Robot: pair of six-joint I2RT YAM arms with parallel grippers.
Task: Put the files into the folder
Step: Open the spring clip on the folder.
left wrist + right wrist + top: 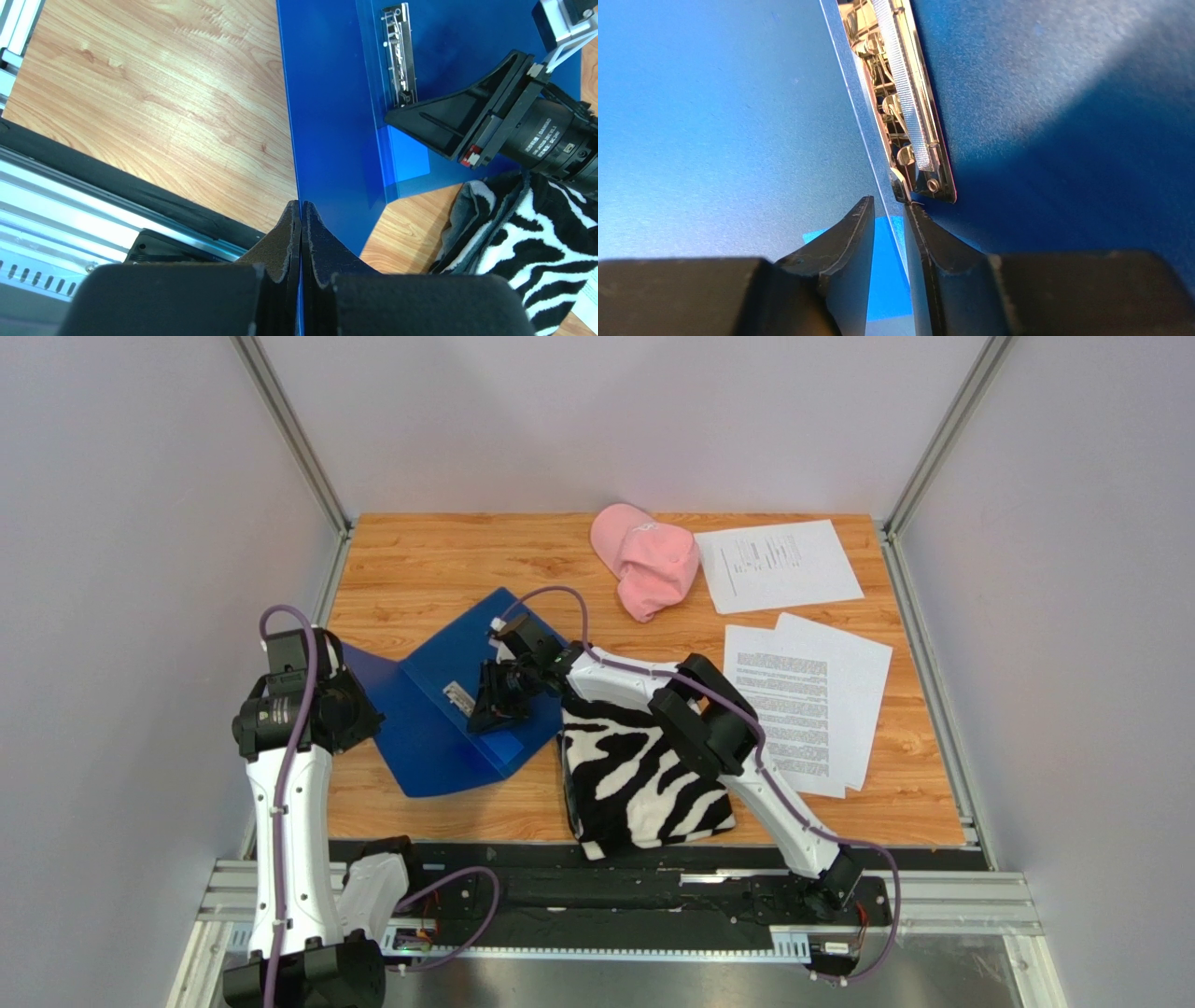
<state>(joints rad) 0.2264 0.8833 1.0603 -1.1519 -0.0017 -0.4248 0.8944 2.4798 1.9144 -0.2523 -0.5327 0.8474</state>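
**Top view**
- Folder (435, 742) – royal blue, lying open on the table (421, 560), its left cover raised off the wood.
- My left tool (354, 711) – at the folder's left edge, holding that cover up so the inside is exposed.
- My right tool (484, 711) – over the folder's middle, tips at the metal clip (459, 697). I judge it is there to work the clip before any paper goes in.
- Files (821, 700) – white printed sheets, well right of the folder; one more sheet lies further back. None is in the folder yet.
- Zebra-striped cloth (638, 770) – just right of the folder, under my right arm.
- Pink cap (645, 557) – behind the folder, to its right.

**Left wrist view**
- Left tool (300, 218) – pads pressed together on the thin edge of the folder (337, 105); a blue sliver shows between them. This pinch is what props the cover.
- Right tool (394, 120) – a dark wedge reaching in just below the clip (396, 49).
- Cloth (519, 231) – at the folder's near right corner.

**Right wrist view**
- Right tool (891, 217) – fingers parted a little, with a narrow gap between them. A pale thin edge on the folder's inner face (703, 105) runs into that gap, but I see nothing clamped.
- Clip (906, 105) – just beyond the tips, its end nearly touching my right-hand finger.
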